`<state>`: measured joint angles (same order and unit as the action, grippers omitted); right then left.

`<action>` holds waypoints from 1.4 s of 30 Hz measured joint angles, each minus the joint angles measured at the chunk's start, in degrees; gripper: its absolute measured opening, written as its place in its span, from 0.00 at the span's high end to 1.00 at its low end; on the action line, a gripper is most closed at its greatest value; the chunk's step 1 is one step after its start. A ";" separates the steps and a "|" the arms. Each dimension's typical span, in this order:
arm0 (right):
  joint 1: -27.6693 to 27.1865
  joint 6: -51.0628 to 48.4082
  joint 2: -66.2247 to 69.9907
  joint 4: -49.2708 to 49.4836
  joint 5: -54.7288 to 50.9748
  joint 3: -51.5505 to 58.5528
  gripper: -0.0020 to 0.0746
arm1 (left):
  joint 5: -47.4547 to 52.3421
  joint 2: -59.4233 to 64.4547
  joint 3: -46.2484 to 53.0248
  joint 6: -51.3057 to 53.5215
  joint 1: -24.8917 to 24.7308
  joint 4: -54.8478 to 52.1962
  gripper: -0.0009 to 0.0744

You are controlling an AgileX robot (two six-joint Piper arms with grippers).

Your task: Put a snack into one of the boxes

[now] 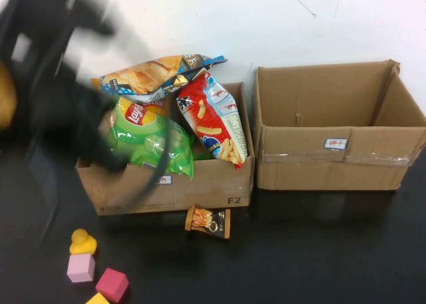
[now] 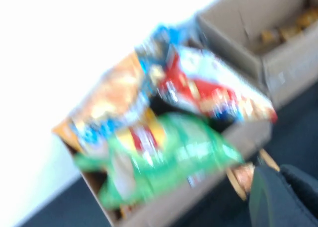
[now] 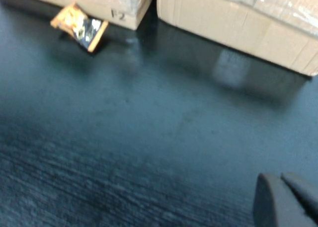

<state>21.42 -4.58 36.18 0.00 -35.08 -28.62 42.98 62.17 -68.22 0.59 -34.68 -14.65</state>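
A small orange snack packet (image 1: pixel 208 221) lies on the black table in front of the left cardboard box (image 1: pixel 219 187). It also shows in the left wrist view (image 2: pixel 243 177) and the right wrist view (image 3: pixel 79 24). The left box is piled with an orange chip bag (image 1: pixel 150 74), a green bag (image 1: pixel 150 141) and a red bag (image 1: pixel 213 118). The right box (image 1: pixel 333 164) holds some small orange packets. My left gripper (image 1: pixel 116 161), motion-blurred, hangs over the left box's front left corner; its fingers (image 2: pixel 268 197) are together and empty. My right gripper (image 3: pixel 282 187) is shut and empty, high over bare table, outside the high view.
Toy blocks sit at the front left: a yellow piece (image 1: pixel 82 241), a pink cube (image 1: pixel 80 268) and a magenta cube (image 1: pixel 112 284). A white wall stands behind the boxes. Bare black table (image 1: pixel 319 251) spreads in front of the right box.
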 joint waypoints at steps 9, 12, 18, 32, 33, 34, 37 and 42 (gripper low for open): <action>0.00 -0.40 0.00 0.52 -4.14 0.00 0.97 | -3.66 -15.79 22.46 -5.45 0.00 -5.00 0.99; 0.00 -0.40 0.00 0.52 -4.28 0.00 0.97 | -0.17 -19.03 24.57 -5.47 0.00 -5.42 0.99; 0.00 -0.40 0.00 0.52 -4.28 0.00 0.97 | 10.55 -20.74 24.68 -5.69 -1.26 -5.88 0.99; 0.00 -0.92 0.00 0.66 -4.48 0.00 0.98 | 14.78 -36.27 25.17 -8.75 7.30 0.20 0.99; 0.00 -0.92 0.00 0.66 -4.48 0.00 0.98 | 13.50 -38.76 25.17 -9.63 9.20 1.96 0.99; 0.00 -0.96 0.00 0.66 -4.48 0.00 0.98 | 12.65 -40.30 25.17 -9.99 11.21 3.96 0.99; 0.00 -0.96 0.00 0.70 -4.48 0.00 0.98 | 10.22 -45.19 26.36 -10.85 17.21 8.65 0.99; 0.00 -0.96 0.00 0.70 -4.48 0.00 0.98 | 8.64 -50.34 32.87 -11.08 25.13 11.81 0.99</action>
<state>21.42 -5.54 36.18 0.70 -39.56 -28.62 51.63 11.84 -35.35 -10.49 -9.55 -2.85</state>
